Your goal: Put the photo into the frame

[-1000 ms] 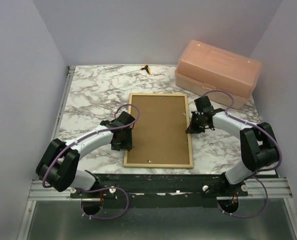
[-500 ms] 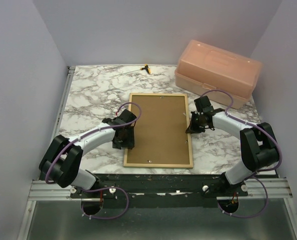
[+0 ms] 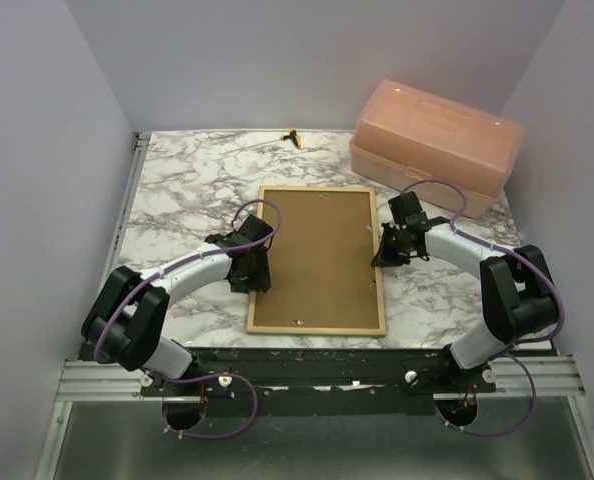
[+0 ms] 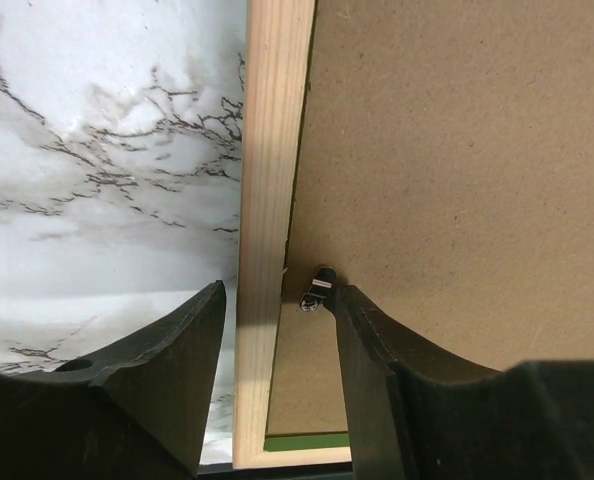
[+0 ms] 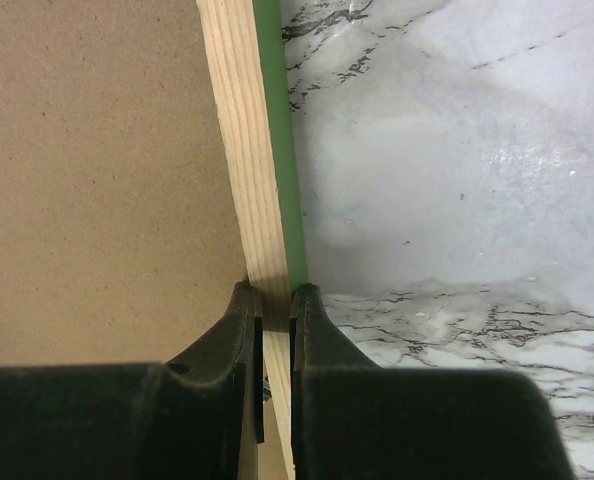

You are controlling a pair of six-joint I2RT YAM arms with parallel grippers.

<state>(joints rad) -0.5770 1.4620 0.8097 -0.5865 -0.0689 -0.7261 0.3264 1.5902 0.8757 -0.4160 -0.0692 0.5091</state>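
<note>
The frame (image 3: 317, 328) lies back-up on the marble table, its bare wood rails round a brown hardboard backing panel (image 3: 319, 255). The photo is hidden. My left gripper (image 3: 254, 282) is open and straddles the left rail (image 4: 272, 150): one finger is over the marble and the other over the backing (image 4: 457, 150), its tip against a small metal tab (image 4: 319, 285). My right gripper (image 3: 381, 258) is shut on the right rail (image 5: 242, 130), whose green front edge (image 5: 275, 130) shows beside it. In the right wrist view my right gripper (image 5: 274, 292) pinches the wood.
A pink lidded plastic box (image 3: 437, 145) stands at the back right, close behind the right arm. A small yellow and black object (image 3: 294, 137) lies at the table's far edge. Walls close in on the left, right and back.
My left gripper has shifted a little farther up the left rail and slightly inward, and its jaws have narrowed a bit. The right gripper and the frame have stayed put.
</note>
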